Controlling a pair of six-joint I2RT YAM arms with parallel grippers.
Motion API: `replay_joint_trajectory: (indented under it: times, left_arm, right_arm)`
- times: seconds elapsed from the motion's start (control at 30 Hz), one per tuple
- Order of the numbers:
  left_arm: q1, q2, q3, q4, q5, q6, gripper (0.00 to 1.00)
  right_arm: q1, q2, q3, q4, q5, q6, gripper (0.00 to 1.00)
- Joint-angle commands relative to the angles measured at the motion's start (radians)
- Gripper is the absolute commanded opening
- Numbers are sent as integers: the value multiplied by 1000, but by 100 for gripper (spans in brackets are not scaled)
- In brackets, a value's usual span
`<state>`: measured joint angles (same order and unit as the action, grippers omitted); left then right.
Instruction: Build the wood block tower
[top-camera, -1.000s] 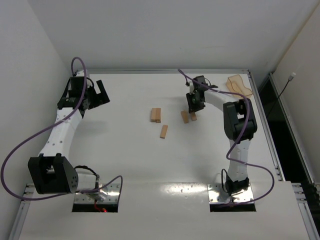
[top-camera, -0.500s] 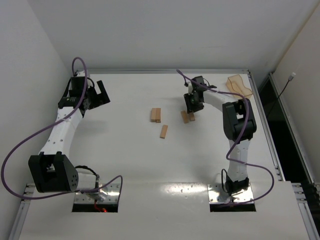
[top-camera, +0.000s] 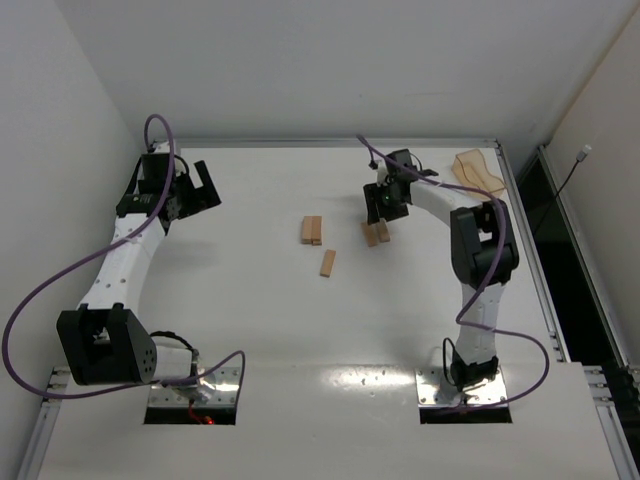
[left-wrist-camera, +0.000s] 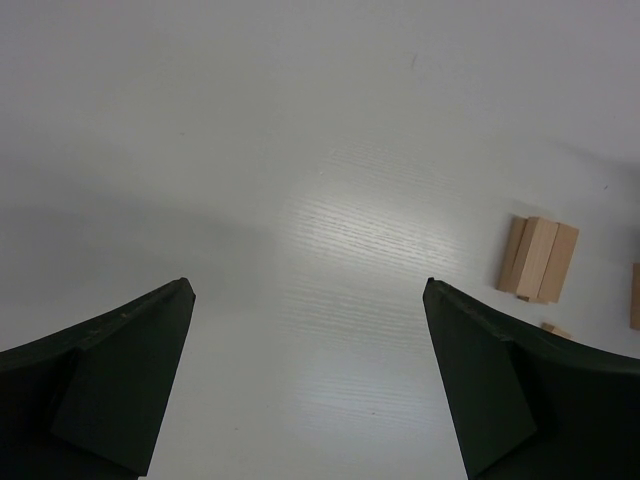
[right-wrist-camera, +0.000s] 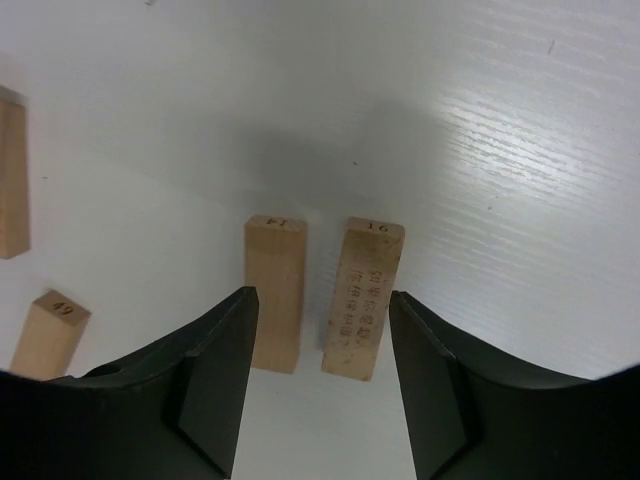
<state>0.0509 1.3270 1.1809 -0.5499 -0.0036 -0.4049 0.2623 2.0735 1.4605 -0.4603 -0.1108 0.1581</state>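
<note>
Right wrist view: we find the right gripper half open and empty. Two wood blocks show side by side between its fingers, long axes running six to twelve. From above, the tower lies at nine o'clock of this pair. We note the right arm reaching far forward, wrist pitched down. The left gripper gapes empty, well apart.

- Left arm and right arm: white links, black joint housings.
- Purple cable looped loosely behind each wrist, running down to the base.
- Left gripper, right gripper: matte black, wedge-shaped fingers, flat inner faces.
</note>
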Motion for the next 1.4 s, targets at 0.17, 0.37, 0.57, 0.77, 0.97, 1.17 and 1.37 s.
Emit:
replay_joint_trajectory:
  times: [0.17,0.37,0.57,0.77,0.97,1.17,1.37]
  left_arm:
    - [-6,-14,2,36,24,-14,99]
    - [-6,-14,2,36,24,-14,99]
    - [-6,-14,2,36,24,-14,99]
    - [-6,-14,2,36,24,-14,99]
    - [-6,-14,2,36,24,-14,99]
    - [-6,-14,-7,36,24,-14,99]
    - [-6,-5,-7,36,24,-14,99]
  right_arm:
    - [-3,-92,-9,46,-75,32,52]
    - [28,-81,-19,34,-6,3,71]
    - [28,-81,-19,12,19,-20,91]
    - [37,-70,-64,3,55,-11,92]
    - [37,-61,-101,-6,65,8,92]
    - [46,-27,-78,5,74,8,92]
    - [55,5,-58,5,85,26,92]
